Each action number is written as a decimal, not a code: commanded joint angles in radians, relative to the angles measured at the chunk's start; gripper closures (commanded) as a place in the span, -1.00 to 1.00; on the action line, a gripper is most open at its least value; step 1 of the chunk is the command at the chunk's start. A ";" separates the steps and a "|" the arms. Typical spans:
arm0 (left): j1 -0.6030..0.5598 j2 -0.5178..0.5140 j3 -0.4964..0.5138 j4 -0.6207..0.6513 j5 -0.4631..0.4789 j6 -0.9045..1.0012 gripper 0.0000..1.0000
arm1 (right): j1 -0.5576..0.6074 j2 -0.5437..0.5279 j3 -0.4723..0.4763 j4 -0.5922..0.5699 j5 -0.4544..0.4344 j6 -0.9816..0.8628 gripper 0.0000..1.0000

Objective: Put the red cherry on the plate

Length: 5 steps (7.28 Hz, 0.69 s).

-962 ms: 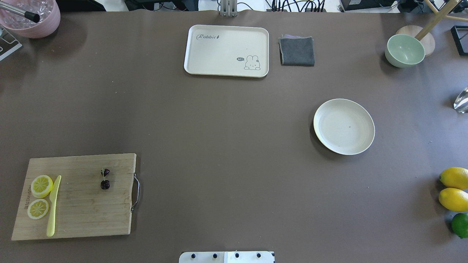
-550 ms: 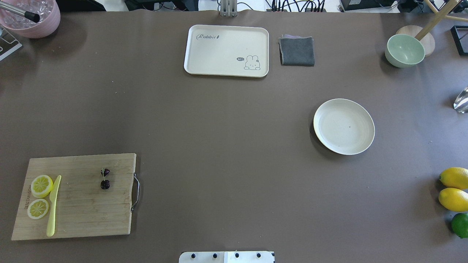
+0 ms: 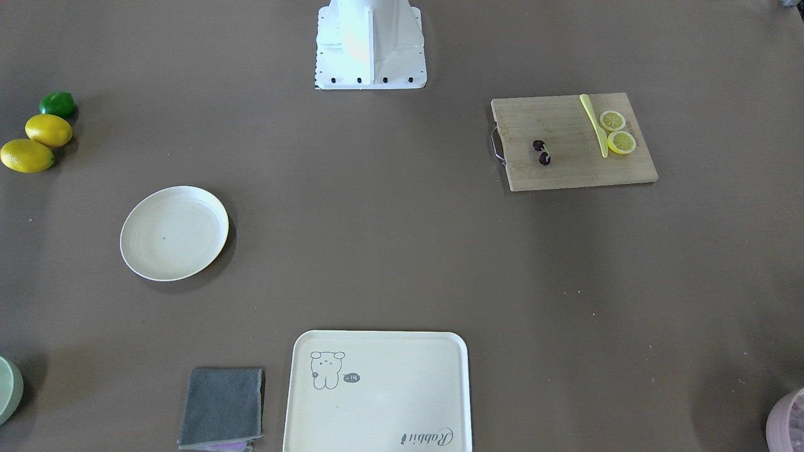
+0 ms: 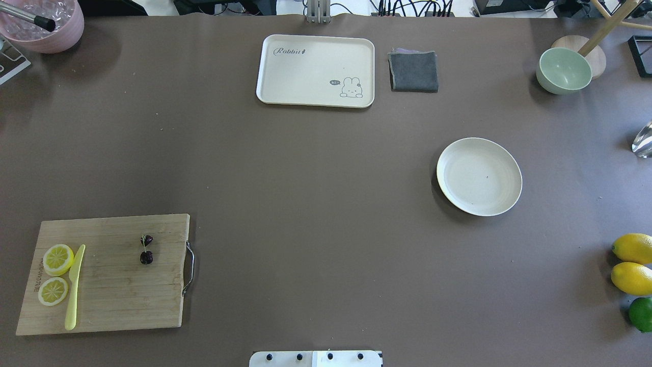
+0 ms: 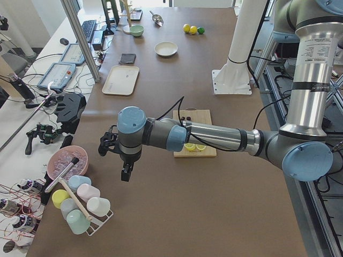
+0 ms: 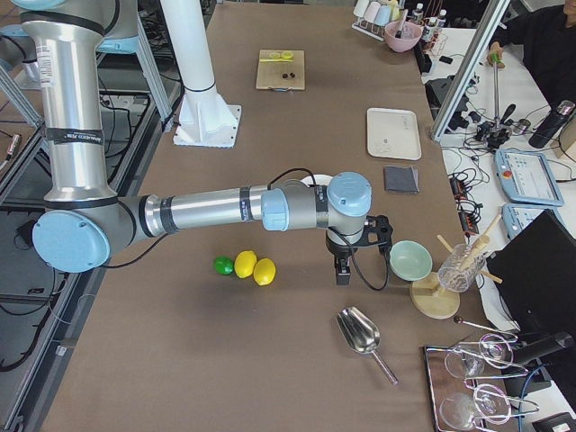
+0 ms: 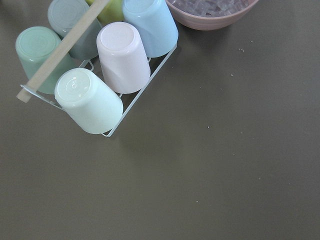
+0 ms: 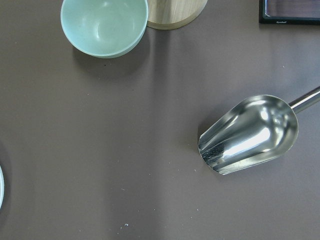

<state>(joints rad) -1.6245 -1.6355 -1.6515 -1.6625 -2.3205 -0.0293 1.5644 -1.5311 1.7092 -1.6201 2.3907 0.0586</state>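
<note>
The red cherry (image 4: 146, 250), two tiny dark maroon fruits on one pale stem, lies on a wooden cutting board (image 4: 112, 300) at the near left; it also shows in the front view (image 3: 541, 152). The plate (image 4: 479, 176), round and cream-white with nothing on it, sits right of centre (image 3: 174, 232). Neither gripper shows in the overhead or front view. My left gripper (image 5: 127, 172) hangs beyond the board near a cup rack, far from the cherry; I cannot tell if it is open or shut. My right gripper (image 6: 342, 270) hovers between the plate and a green bowl; its state I cannot tell either.
On the board lie two lemon slices (image 4: 56, 274) and a yellow knife (image 4: 74, 288). A cream tray (image 4: 316, 70) and grey cloth (image 4: 413, 71) sit at the far edge. A green bowl (image 4: 563, 70), steel scoop (image 8: 250, 134), lemons (image 4: 633, 263), lime and cup rack (image 7: 95, 75) line the table's ends.
</note>
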 commanded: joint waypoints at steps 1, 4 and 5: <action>-0.001 0.003 -0.022 0.001 -0.002 0.000 -0.96 | -0.001 0.009 0.001 0.000 0.001 0.006 -1.00; -0.003 0.014 -0.033 0.003 -0.002 0.000 -0.96 | -0.001 0.006 0.009 0.000 -0.001 0.012 -1.00; -0.003 0.014 -0.031 0.003 -0.002 0.002 -0.96 | -0.001 0.006 0.009 0.000 -0.001 0.012 -1.00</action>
<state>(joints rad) -1.6274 -1.6222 -1.6838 -1.6601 -2.3226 -0.0288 1.5631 -1.5237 1.7161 -1.6199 2.3898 0.0705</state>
